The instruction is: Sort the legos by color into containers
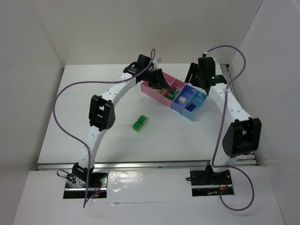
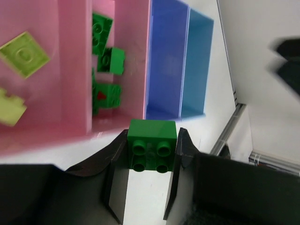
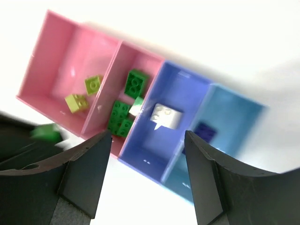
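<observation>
Left claw (image 2: 151,157) around square studded green lego (image 2: 152,138)

No legible text or labels

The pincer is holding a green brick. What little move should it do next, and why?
Probably ease the left pincer forward a little until its green brick is over the smaller pink tray, then let go. That tray already holds the other bright green bricks, and in the wrist view the held brick looks just short of its near wall.
</observation>
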Motion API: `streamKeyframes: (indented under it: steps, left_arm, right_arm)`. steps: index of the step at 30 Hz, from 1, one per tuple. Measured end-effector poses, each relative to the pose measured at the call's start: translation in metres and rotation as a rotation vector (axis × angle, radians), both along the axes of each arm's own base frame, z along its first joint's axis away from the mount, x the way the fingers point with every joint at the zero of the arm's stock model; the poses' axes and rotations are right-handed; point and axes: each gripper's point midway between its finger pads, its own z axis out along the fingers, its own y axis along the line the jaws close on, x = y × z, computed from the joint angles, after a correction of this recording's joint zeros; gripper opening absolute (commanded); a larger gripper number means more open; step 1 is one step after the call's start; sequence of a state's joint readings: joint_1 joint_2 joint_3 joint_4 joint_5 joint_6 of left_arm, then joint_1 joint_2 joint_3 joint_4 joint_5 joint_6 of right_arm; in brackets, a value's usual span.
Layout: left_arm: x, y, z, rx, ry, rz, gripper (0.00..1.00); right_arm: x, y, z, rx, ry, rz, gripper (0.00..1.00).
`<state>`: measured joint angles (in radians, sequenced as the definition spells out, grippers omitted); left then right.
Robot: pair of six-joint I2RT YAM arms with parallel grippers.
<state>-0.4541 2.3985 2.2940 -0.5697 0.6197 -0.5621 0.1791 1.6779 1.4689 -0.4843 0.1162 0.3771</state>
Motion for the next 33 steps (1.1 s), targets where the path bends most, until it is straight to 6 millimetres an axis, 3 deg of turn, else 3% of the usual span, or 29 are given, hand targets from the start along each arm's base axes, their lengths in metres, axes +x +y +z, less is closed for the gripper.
streamKeyframes:
  steps: [3, 4, 6, 7, 8, 12, 16, 19, 20, 23, 28, 31, 33]
  left_arm:
    - [0.006, -0.021, -0.01, -0.006, -0.007, -0.001, 0.29]
    - [0.005, -0.027, -0.015, -0.006, 0.004, -0.001, 0.41]
    - [0.002, -0.038, -0.026, -0.009, 0.022, -0.007, 0.54]
    - [0.001, -0.041, -0.031, -0.011, 0.035, -0.006, 0.6]
    - [0.001, -0.044, -0.036, -0.012, 0.046, -0.006, 0.73]
    - [0.005, -0.047, -0.044, -0.027, 0.063, 0.009, 0.88]
    - [0.011, -0.047, -0.033, -0.053, 0.043, 0.016, 0.89]
    - [0.011, -0.039, -0.023, -0.057, 0.035, 0.027, 0.8]
    - [0.009, -0.034, -0.016, -0.055, 0.034, 0.03, 0.74]
    - [-0.005, -0.005, 0.0, -0.002, 0.02, 0.049, 0.72]
    - [-0.038, 0.07, 0.02, 0.237, -0.087, 0.146, 0.92]
    - [-0.076, 0.106, 0.006, 0.395, -0.092, 0.175, 0.98]
    - [-0.109, 0.125, -0.021, 0.509, -0.05, 0.159, 0.98]
  right_arm:
    - [-0.018, -0.02, 0.042, -0.005, -0.093, -0.056, 0.71]
    - [-0.024, -0.026, 0.055, -0.006, -0.125, -0.071, 0.71]
    - [-0.035, -0.034, 0.072, -0.006, -0.163, -0.093, 0.71]
    - [-0.04, -0.036, 0.076, -0.006, -0.17, -0.099, 0.71]
    - [-0.045, -0.038, 0.077, -0.007, -0.172, -0.103, 0.71]
    - [-0.06, -0.041, 0.065, -0.012, -0.128, -0.109, 0.71]
    - [-0.07, -0.038, 0.042, -0.008, -0.058, -0.094, 0.71]
    - [-0.073, -0.033, 0.037, 0.009, -0.035, -0.068, 0.71]
    - [-0.073, -0.03, 0.037, 0.017, -0.034, -0.059, 0.71]
    - [-0.073, -0.022, 0.036, 0.039, -0.03, -0.029, 0.71]
    - [-0.076, 0.0, 0.018, 0.053, 0.015, 0.034, 0.71]
    - [-0.078, 0.017, 0.005, 0.057, 0.048, 0.08, 0.71]
    - [-0.079, 0.027, -0.001, 0.057, 0.064, 0.104, 0.71]
